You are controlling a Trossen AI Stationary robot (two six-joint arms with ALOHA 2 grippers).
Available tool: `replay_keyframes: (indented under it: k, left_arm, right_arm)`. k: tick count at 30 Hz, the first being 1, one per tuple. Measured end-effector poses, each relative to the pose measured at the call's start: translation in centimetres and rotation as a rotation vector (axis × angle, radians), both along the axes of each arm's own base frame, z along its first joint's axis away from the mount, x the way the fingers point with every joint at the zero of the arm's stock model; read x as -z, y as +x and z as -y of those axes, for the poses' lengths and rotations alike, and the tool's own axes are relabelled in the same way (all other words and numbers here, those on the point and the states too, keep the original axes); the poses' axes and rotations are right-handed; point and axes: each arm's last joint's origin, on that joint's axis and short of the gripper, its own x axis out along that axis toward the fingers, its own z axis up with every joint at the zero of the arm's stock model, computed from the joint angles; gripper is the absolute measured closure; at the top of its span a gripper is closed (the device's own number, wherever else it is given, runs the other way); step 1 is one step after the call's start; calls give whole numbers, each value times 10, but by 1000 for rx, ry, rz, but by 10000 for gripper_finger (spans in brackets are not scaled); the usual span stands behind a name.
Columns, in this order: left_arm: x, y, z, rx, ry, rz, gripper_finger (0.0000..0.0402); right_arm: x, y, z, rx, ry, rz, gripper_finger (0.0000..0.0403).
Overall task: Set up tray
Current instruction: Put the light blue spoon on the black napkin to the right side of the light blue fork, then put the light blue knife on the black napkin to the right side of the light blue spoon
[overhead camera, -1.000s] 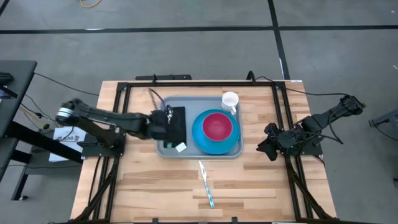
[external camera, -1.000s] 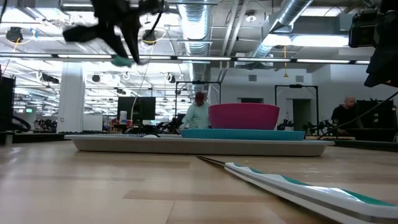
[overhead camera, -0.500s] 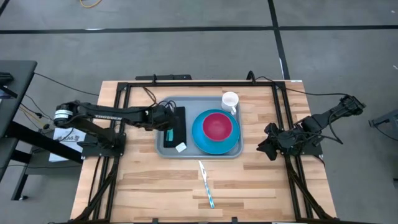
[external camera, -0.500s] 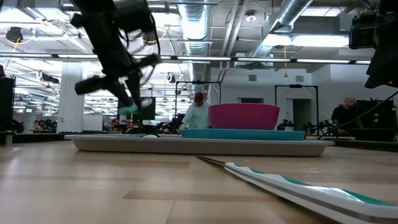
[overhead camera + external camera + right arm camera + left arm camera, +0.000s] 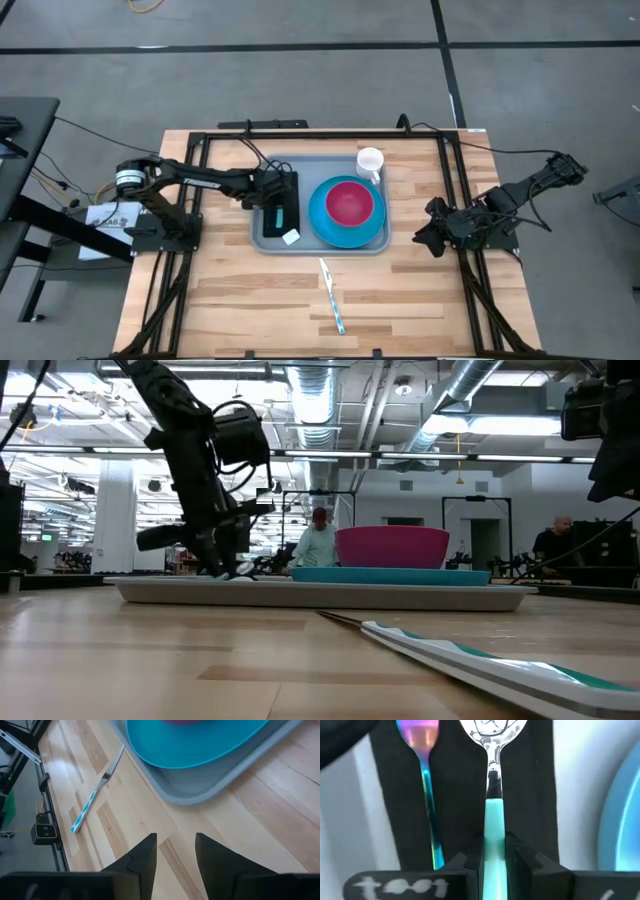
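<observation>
The wooden table [image 5: 400,300] is shown from above with the grey-blue tray [image 5: 318,247] set near its middle, toward the far edge. The tray's raised rim is seen edge-on in the low view [image 5: 320,593] and as one rounded corner in the right wrist view [image 5: 235,775].

The right half of the tray is occupied by a round bright-blue plate [image 5: 375,228], and a magenta bowl [image 5: 348,203] is seated in the plate's centre; whether anything lies in the bowl cannot be told. A white mug [image 5: 369,161] is placed in the tray's far right corner, just beside the plate.

On the left half of the tray a black napkin [image 5: 287,230] is laid lengthwise. An iridescent spoon [image 5: 426,795] is seen lying on the napkin, and beside it a teal-handled spoon [image 5: 494,795] with its bowl over the napkin. A small pale scrap [image 5: 291,237] lies at the napkin's near end.

The left gripper [image 5: 277,189] is positioned low over the napkin, its fingers [image 5: 522,862] closed narrowly on the teal handle. The right gripper [image 5: 432,238] is parked over the table's right side, well apart from the tray, with its fingers [image 5: 145,855] held partly apart around nothing.

A teal-handled knife [image 5: 332,296] is left on the bare table, near the tray's front edge.
</observation>
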Motion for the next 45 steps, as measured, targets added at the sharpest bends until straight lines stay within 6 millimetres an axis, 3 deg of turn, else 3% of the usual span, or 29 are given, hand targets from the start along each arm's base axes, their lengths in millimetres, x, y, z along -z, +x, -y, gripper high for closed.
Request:
replay_keyframes:
  k: [7, 16, 23, 29, 35, 39, 45]
  left_arm:
    - [2, -1, -5, -10, -7, -3, 360]
    - [2, -4, -15, -49, -8, -9, 263]
    - [-2, -3, -16, -21, -11, -27, 261]
    - [-39, 12, -21, 99, 47, -70, 275]
    - [-100, 32, -20, 194, 110, -39, 281]
    - [-143, 54, 10, 278, 160, 118, 281]
    - [-182, 76, 84, 358, 195, 369, 281]
  right_arm:
    - [0, 0, 0, 1, 1, 0, 276]
    - [0, 0, 0, 1, 2, 0, 276]
    - [0, 0, 0, 2, 2, 0, 276]
    - [0, 0, 0, -1, 3, -1, 276]
    - [0, 0, 0, -2, 2, -1, 276]
    - [0, 0, 0, -2, 2, -1, 276]
    - [0, 0, 0, -2, 2, -1, 276]
